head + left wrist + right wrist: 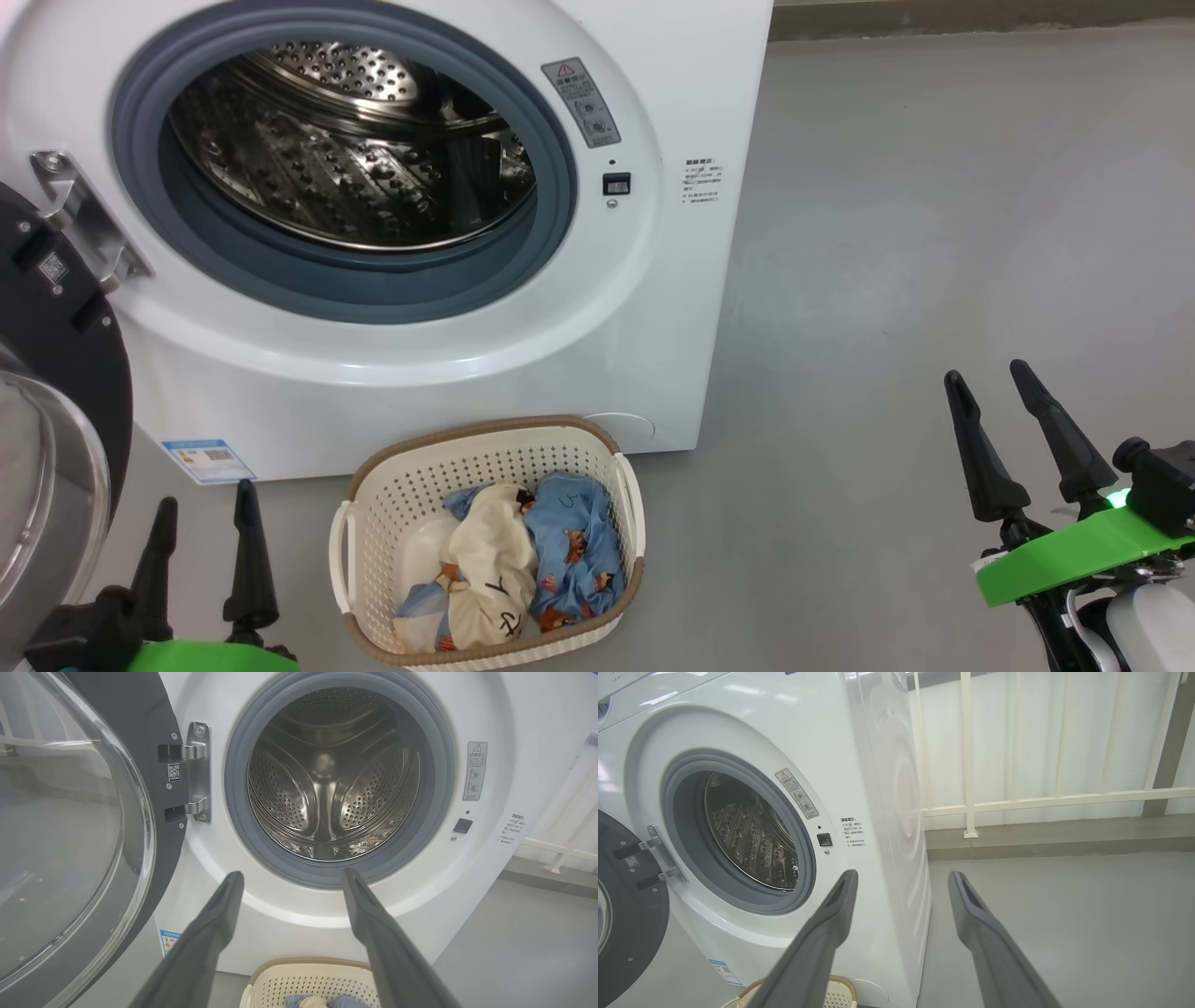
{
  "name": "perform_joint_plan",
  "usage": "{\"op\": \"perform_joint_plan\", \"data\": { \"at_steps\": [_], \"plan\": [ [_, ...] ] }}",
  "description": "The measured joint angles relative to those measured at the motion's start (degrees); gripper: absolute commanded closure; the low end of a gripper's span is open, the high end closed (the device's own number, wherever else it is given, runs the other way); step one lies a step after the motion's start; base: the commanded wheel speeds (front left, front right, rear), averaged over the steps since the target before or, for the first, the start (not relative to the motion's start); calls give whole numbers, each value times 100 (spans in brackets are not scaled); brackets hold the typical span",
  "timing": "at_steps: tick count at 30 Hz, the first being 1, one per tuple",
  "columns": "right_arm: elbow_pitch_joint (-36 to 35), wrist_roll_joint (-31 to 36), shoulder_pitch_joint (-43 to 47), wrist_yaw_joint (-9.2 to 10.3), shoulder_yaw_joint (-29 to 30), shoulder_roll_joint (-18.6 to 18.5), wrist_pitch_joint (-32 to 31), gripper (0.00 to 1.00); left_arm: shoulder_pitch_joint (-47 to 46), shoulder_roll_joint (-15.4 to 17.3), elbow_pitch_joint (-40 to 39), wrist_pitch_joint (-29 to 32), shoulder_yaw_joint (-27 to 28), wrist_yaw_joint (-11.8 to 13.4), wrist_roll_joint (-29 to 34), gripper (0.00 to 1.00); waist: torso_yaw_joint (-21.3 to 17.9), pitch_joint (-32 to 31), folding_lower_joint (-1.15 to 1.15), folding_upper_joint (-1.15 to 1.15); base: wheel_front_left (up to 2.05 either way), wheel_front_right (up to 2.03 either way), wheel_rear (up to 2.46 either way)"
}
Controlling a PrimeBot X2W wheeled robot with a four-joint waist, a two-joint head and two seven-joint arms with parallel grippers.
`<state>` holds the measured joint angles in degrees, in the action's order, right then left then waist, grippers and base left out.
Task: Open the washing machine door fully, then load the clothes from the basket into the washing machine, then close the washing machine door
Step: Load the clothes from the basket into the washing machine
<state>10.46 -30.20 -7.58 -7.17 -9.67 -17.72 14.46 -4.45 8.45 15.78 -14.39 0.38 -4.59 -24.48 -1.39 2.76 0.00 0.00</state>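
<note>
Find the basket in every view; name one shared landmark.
Head view: the basket, bottom centre, before the washing machine.
Left wrist view: basket at bottom edge, between left claw fingers.
Right wrist view: basket at bottom edge, partly behind a right claw finger.
Shared landmark: the grey warning label beside the drum.

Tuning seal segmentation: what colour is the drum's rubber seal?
The rubber seal is grey-blue; clearest in the left wrist view.

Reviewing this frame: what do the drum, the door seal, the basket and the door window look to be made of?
Drum: polished steel by the look, mirror-bright and perforated. Door seal: matte grey-blue, probably rubber. Basket: cream plastic, it seems, with moulded holes and a brown woven-look rim. Door window: clear and glossy, glass or clear plastic; cannot tell which.
</note>
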Motion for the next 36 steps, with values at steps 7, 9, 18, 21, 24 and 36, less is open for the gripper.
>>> {"op": "perform_joint_plan", "data": {
  "at_steps": [7, 9, 18, 21, 24, 36],
  "plan": [
    [2, 0, 0, 0, -4, 1, 0, 0, -1, -29, 3, 0, 20, -44, 38, 0, 0, 1, 0, 0, 0, 0, 0],
    [2, 0, 0, 0, -9, 1, 0, 0, -1, -34, 3, 0, 26, -48, 40, 0, 0, 9, 0, 0, 0, 0, 0],
    [0, 0, 0, 0, -26, 1, 0, 0, -2, -48, 3, 0, 65, -91, 99, 0, -3, 54, 0, 0, 0, 0, 0],
    [-1, 0, -1, 0, -27, 1, 0, 0, -4, -51, 4, 0, 69, -92, 111, 0, -7, 81, 0, 0, 0, 0, 0],
    [-1, 0, -3, 0, -31, 1, 0, 0, -29, -66, 36, 0, 65, -103, 116, 0, -18, 113, 0, 0, 0, 0, 0],
    [-26, 0, -26, 0, -80, 0, 0, 0, -301, -103, 113, 0, -18, -153, 77, 0, -117, 394, 0, 0, 0, 0, 0]
  ]
}}
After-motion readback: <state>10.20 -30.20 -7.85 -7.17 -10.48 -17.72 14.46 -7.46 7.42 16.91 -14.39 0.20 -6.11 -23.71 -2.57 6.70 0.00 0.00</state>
